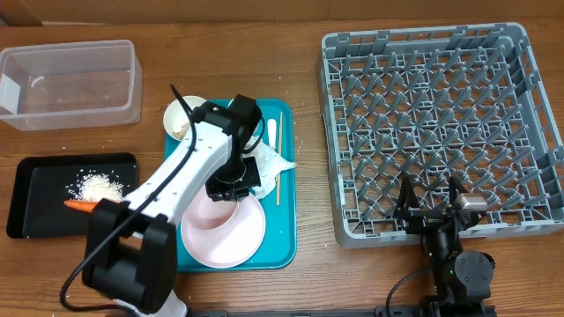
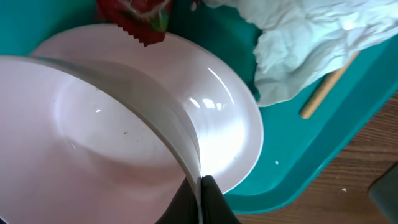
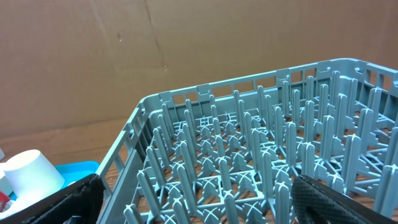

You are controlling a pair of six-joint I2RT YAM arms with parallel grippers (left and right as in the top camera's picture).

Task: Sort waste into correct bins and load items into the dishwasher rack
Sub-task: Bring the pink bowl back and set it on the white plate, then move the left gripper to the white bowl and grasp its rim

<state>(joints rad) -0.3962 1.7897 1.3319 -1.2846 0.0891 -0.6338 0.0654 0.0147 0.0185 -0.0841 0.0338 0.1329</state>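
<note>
Overhead: the left gripper (image 1: pixel 231 187) hangs over the teal tray (image 1: pixel 283 231), with the pink-white plate (image 1: pixel 225 233) at its 6 o'clock and the dishwasher rack (image 1: pixel 441 132) at 3 o'clock.

Left wrist: its jaws are pinched on a white bowl (image 2: pixel 155 112) by the rim, above the plate. The crumpled napkin (image 2: pixel 298 43) lies at 2 o'clock.

Right wrist: the right gripper (image 3: pixel 196 186) has its jaws wide apart and empty, facing the rack.

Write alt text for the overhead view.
The left hand is low over a teal tray, at the edge of a pink plate. A grey dishwasher rack sits to the right; a clear tub and black tray lie left.
</note>
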